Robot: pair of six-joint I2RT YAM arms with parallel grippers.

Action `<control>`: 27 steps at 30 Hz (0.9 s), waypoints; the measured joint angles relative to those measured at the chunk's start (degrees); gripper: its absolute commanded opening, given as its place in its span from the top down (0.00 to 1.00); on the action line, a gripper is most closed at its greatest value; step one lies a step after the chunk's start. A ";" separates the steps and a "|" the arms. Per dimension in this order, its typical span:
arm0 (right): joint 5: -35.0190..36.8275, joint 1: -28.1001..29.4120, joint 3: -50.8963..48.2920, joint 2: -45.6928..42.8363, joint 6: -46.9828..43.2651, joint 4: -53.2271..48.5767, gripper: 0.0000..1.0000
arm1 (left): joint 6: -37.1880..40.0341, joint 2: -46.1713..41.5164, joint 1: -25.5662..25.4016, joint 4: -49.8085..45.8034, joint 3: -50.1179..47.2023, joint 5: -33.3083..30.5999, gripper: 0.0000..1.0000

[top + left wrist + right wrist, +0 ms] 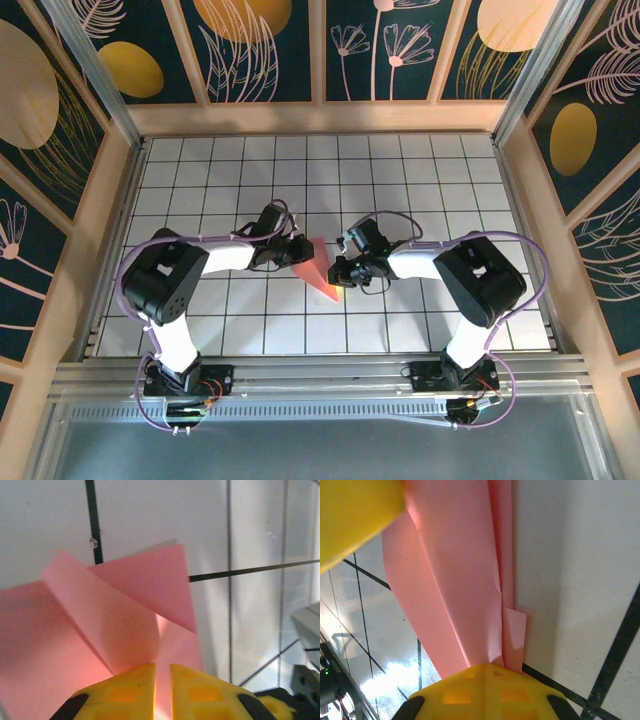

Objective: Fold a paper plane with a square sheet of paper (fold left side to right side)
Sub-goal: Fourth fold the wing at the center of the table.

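Paper [318, 268]: pink, already folded to a narrow wedge. It sits mid-counter [420, 180] between your two arms, point toward the near side.
Why held so: by my read, your right side anchors the narrow end while your left works a flap across.
Left jaws: barely parted, just a thin slit between the yellow fingertips [125, 692]. Paper runs into the slit; pinched or not, you can't tell.
Right jaws: pressed together, fingertips [465, 695] meeting, clamped on the paper layers.

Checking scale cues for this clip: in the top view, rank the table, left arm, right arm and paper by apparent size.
1. table
2. left arm and right arm: they look alike, so I leave them unranked
3. paper, clearly smallest
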 measured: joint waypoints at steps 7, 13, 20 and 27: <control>3.23 1.20 1.95 0.02 0.09 -3.61 1.00 | -3.50 -7.15 -0.09 9.09 -5.84 3.34 0.93; 4.98 2.03 3.26 0.26 0.24 -5.88 1.00 | -6.45 -3.34 -2.29 13.25 -8.52 5.75 0.95; 5.95 2.51 4.37 0.63 0.22 -7.54 1.00 | -7.72 0.68 -3.10 15.30 -8.37 6.10 0.95; 6.91 2.95 5.27 0.87 0.17 -9.03 1.00 | -7.15 3.34 -3.10 14.19 -5.44 3.67 0.96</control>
